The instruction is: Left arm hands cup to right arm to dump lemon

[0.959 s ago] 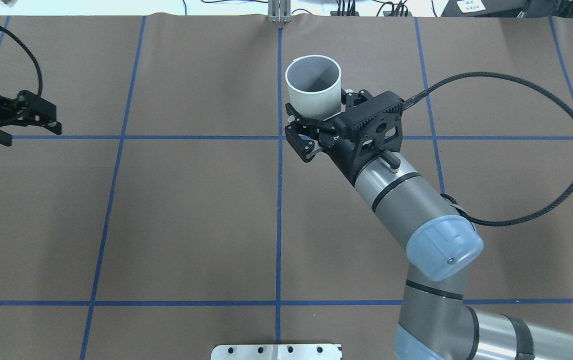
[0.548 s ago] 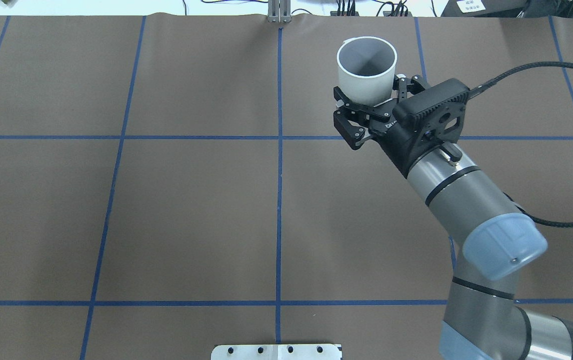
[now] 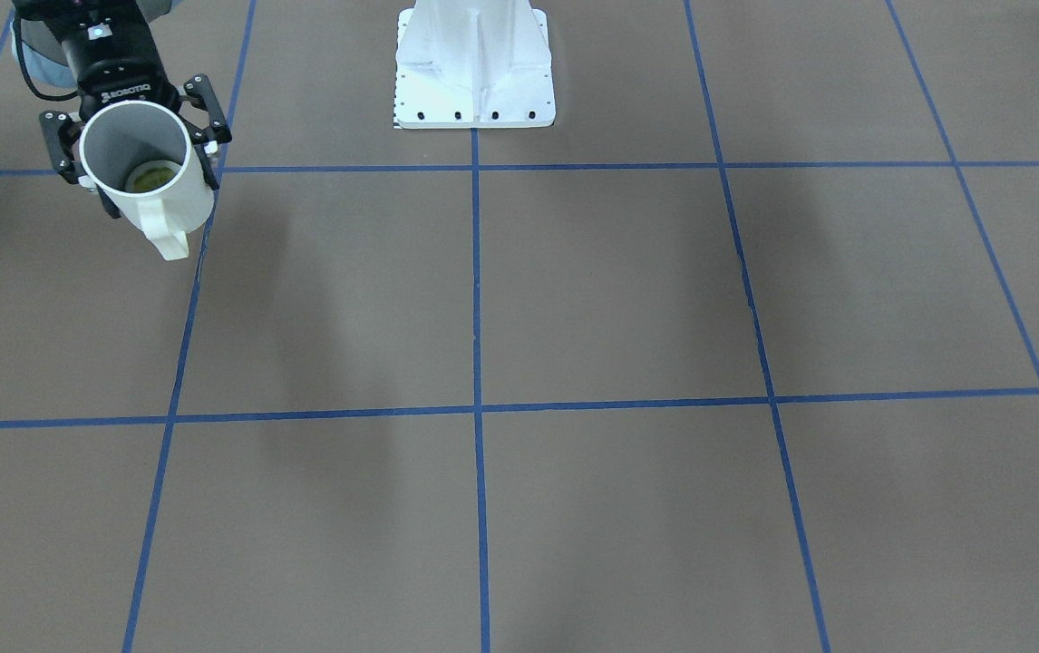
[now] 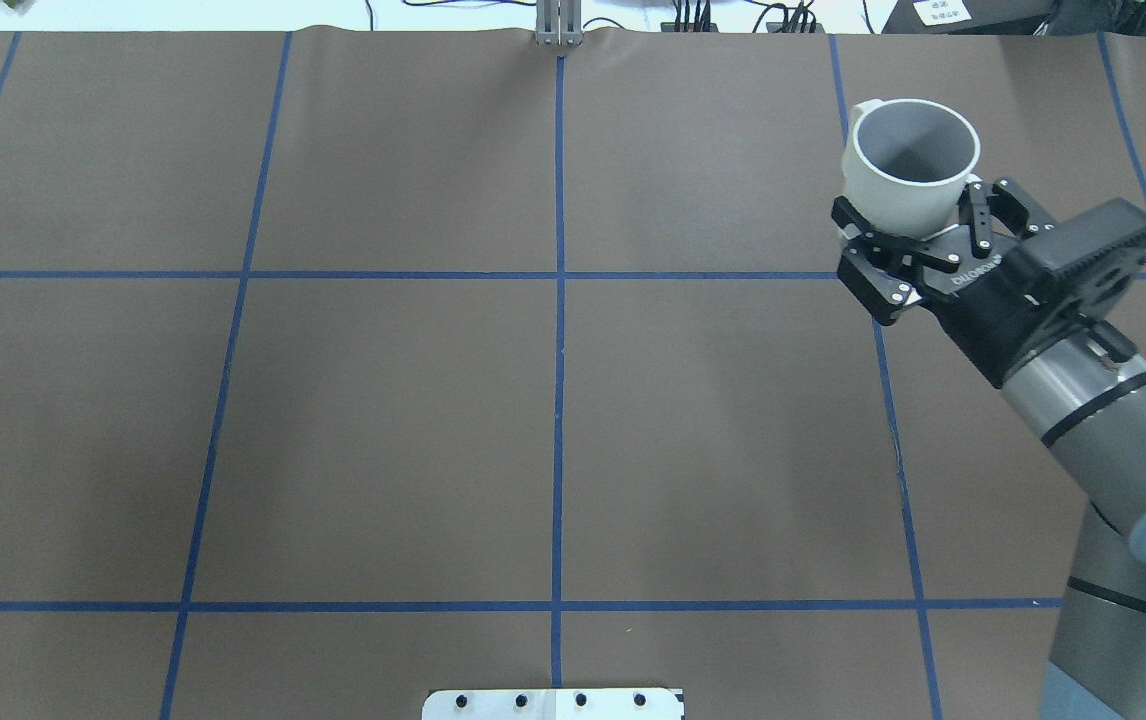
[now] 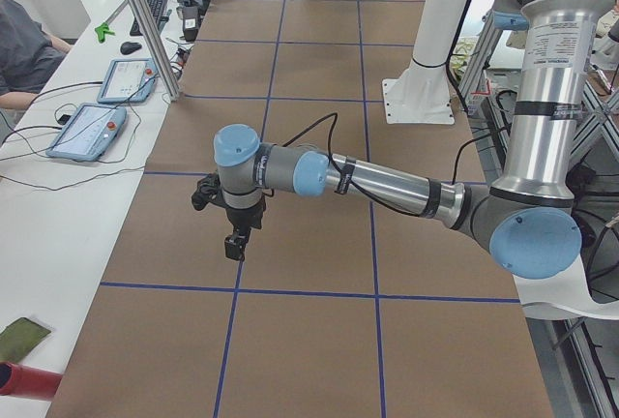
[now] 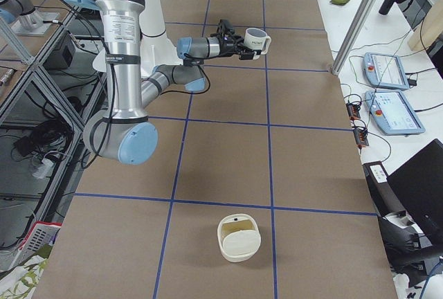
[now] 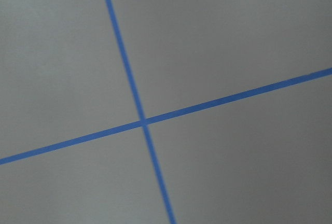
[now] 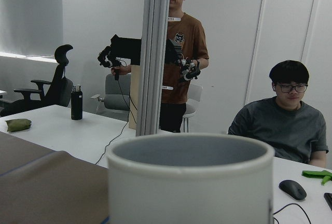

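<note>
The white, loop-handled cup (image 4: 908, 170) with a greyish inside is held mouth-up and slightly tilted above the far right-hand part of the brown, blue-taped counter (image 4: 383, 420). The small yellow-olive lemon (image 3: 151, 176) lies on its bottom. The right pincer (image 4: 911, 215) is closed on the cup's lower wall, one finger on each side, with the handle pointing away from the robot. The left pincer (image 5: 232, 236) hangs well apart over the counter; it is open. Judged step: carry, then tip. Keep the mouth up until the cup is over the drop point, possibly the cream round container (image 6: 239, 237) standing at the counter's right-hand end. Then roll the wrist steadily past horizontal without relaxing the grip, since the wall may slip. Tip from low down, so the lemon does not bounce away.
</note>
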